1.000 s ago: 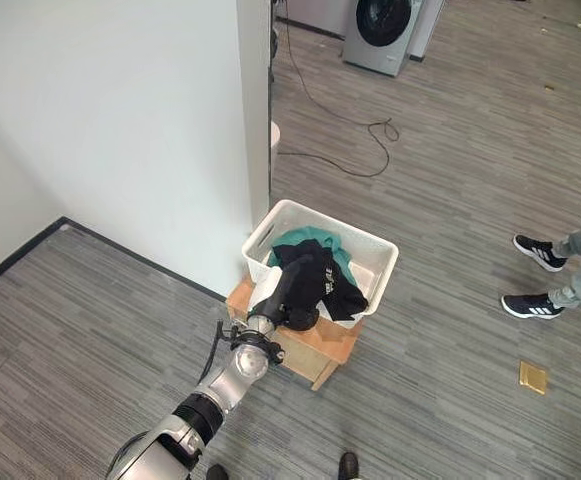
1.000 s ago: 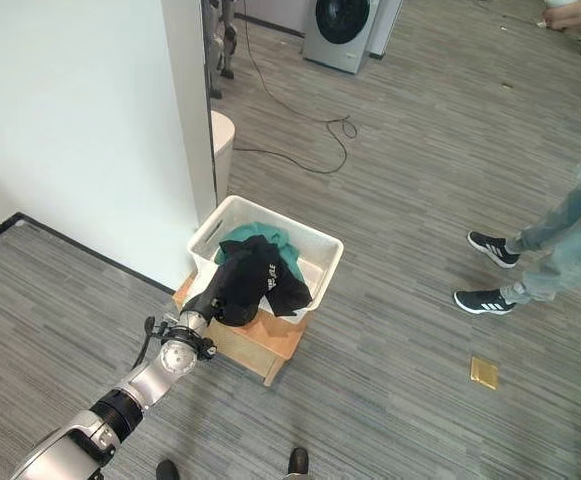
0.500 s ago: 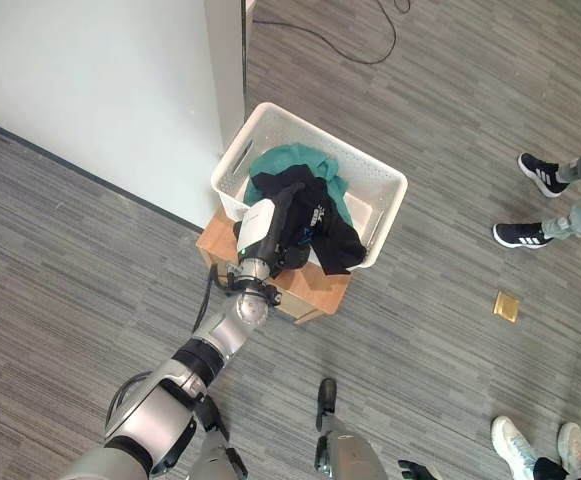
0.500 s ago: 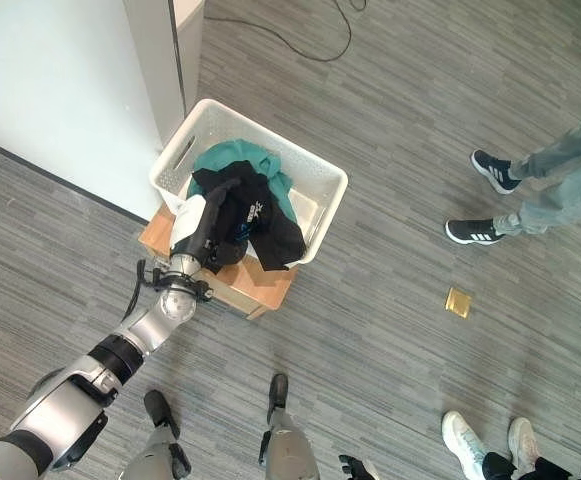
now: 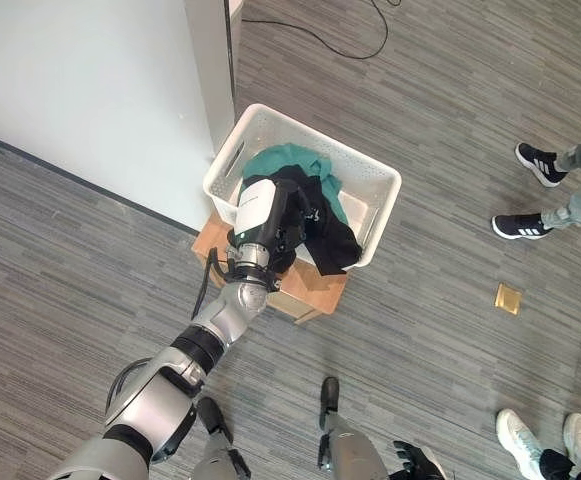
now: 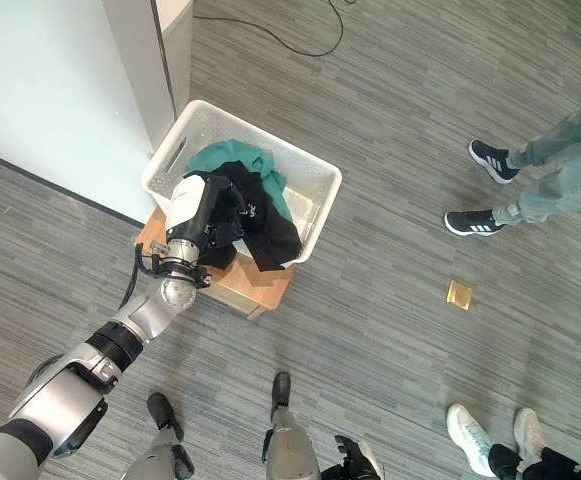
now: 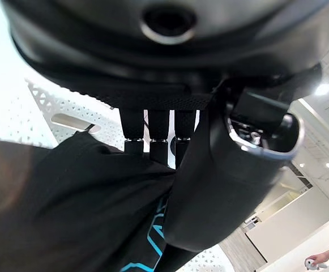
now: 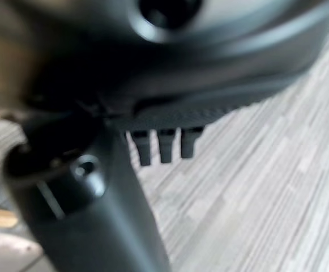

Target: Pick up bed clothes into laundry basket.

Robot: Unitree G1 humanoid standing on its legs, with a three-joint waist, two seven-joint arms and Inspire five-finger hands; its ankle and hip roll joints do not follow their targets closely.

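Change since half a second ago: left hand (image 5: 267, 222) is sitting a little further over the laundry basket (image 5: 378, 178) than before, and the view itself is drifting slightly, so part of that shift is the camera.

Left hand: it is reaching in over the near wall of the basket, and in its own wrist view the fingers (image 7: 150, 133) are running down into the black garment (image 7: 68, 204) with the thumb pressed against the cloth; the fingertips are sinking out of sight in the folds, so I am not able to say whether it is gripping or letting go.

Black garment: it is lying across the middle of the basket, with one flap (image 5: 342, 250) hanging over the near rim toward the wooden stand (image 5: 315, 288).

Green garment: the green garment (image 5: 288, 161) is resting inside the basket, behind and partly beneath the black one.

Right hand: the right hand (image 8: 159, 144) is hanging idle above the grey floor (image 8: 255, 187), fingers loose and carrying nothing.

Onlookers: a person's dark shoes (image 5: 535, 165) are standing well apart from the basket, off to the robot's right.

Doing this step well: my judgement is that the cloth is wanting to be gripped firmly before lifting, or it is risking sliding out of the fingers.
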